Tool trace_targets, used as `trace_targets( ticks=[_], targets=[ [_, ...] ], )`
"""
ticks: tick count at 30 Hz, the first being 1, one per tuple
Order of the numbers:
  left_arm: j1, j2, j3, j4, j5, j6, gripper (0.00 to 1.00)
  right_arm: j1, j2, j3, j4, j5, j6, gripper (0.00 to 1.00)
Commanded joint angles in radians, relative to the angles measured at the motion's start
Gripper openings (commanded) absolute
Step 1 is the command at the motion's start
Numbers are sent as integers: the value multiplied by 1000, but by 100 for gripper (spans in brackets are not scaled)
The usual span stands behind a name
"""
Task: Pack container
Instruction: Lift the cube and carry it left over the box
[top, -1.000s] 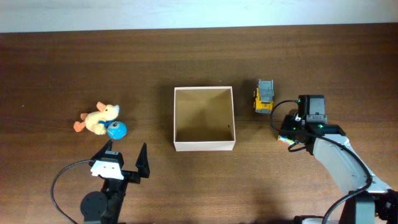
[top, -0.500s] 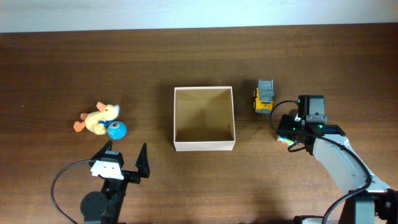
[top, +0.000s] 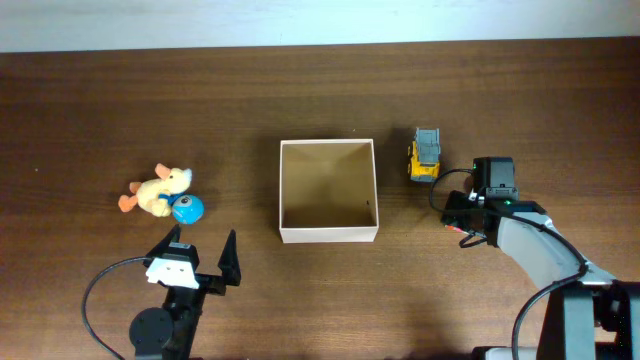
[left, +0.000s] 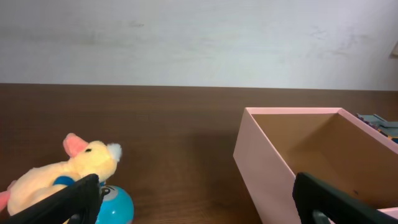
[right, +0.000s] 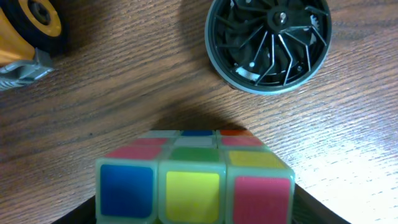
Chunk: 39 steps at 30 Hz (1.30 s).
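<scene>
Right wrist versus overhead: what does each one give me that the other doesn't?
Only the right wrist: the puzzle cube with its coloured faces close up, and a black finned disc beyond it. Only the overhead: the container, the plush duck, the blue ball and the open left gripper. Both: the yellow toy truck and the brown table.

A colour-tiled puzzle cube (right: 194, 180) fills the lower middle of the frame, resting on the dark wood-grain counter (right: 124, 93), its near face showing blue, yellow and pink squares side by side. In the upper left corner sits part of a yellow toy vehicle (right: 28, 28) (only a black wheel and a grey piece below it show), well apart from the cube. At the upper right stands a round black disc (right: 268, 40) with curved vanes inside a grey rim.
</scene>
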Motion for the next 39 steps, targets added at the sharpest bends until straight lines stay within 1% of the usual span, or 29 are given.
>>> trace_targets(
  ticks=[1, 6, 14, 18, 23, 31, 35, 39],
  targets=[
    [-5, -10, -6, 2, 11, 19, 99, -6, 9, -7, 7, -6, -10, 61],
    [-5, -10, -6, 2, 11, 19, 99, -6, 9, -7, 10, -6, -10, 53],
    [-5, -10, -6, 2, 11, 19, 99, -6, 9, -2, 8, -7, -10, 52],
    [-5, -10, -6, 2, 11, 19, 99, -6, 0, 21, -6, -38, -22, 52],
    [-5, -10, -6, 2, 11, 19, 99, -6, -35, 92, -69, -78, -35, 53],
    [-5, -10, -6, 2, 11, 19, 99, -6, -116, 253, -231, -117, -69, 54],
    [-5, -10, -6, 2, 11, 19, 99, -5, -159, 339, -294, -175, -69, 54],
    [-5, -10, -6, 2, 11, 19, 99, -4, -204, 420, -337, -277, -69, 54]
  ],
)
